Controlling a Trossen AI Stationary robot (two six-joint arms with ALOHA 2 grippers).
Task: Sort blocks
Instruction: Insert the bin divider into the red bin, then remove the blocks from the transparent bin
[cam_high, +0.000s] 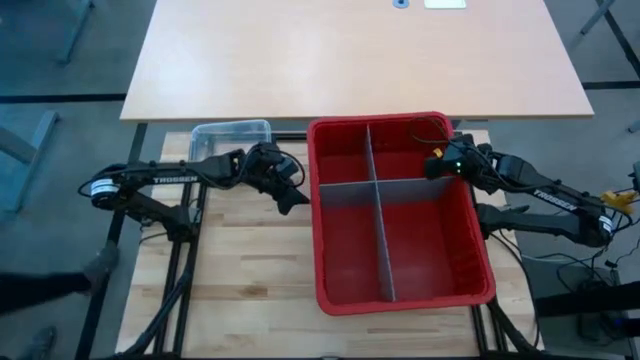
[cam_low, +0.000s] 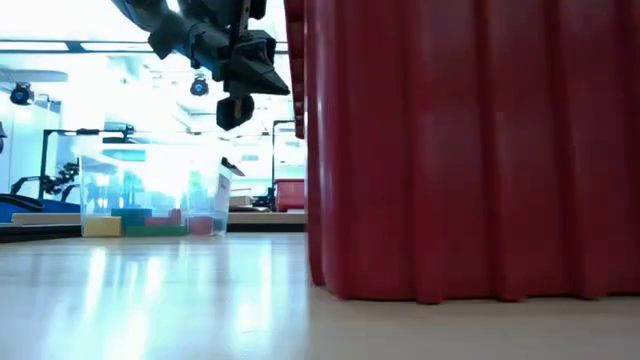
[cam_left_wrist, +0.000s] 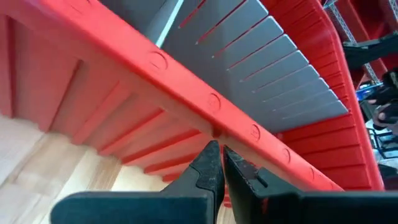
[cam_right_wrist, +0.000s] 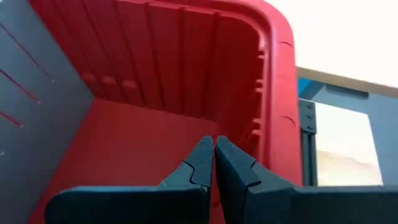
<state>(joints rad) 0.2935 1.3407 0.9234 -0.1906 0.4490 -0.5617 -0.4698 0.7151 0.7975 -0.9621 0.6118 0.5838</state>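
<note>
The blocks show only in the low view, in a row on the floor of a clear tub (cam_low: 150, 195): a yellow block (cam_low: 101, 227), a green block (cam_low: 152, 229) and a reddish block (cam_low: 200, 225). The tub (cam_high: 231, 134) stands at the table's far left. My left gripper (cam_high: 298, 200) is shut and empty. It hangs above the table just left of the red bin's left wall (cam_high: 315, 205), with its tips (cam_left_wrist: 217, 150) close under the rim. My right gripper (cam_high: 432, 166) is shut and empty, over the bin's far right compartment (cam_right_wrist: 143, 137).
The red bin (cam_high: 470, 240) takes up the table's middle and right, and grey slotted panels (cam_high: 380, 230) split it into compartments. In the low view its wall (cam_low: 450, 150) blocks everything to the right. Bare wood (cam_high: 250, 260) lies left of the bin and toward the near edge.
</note>
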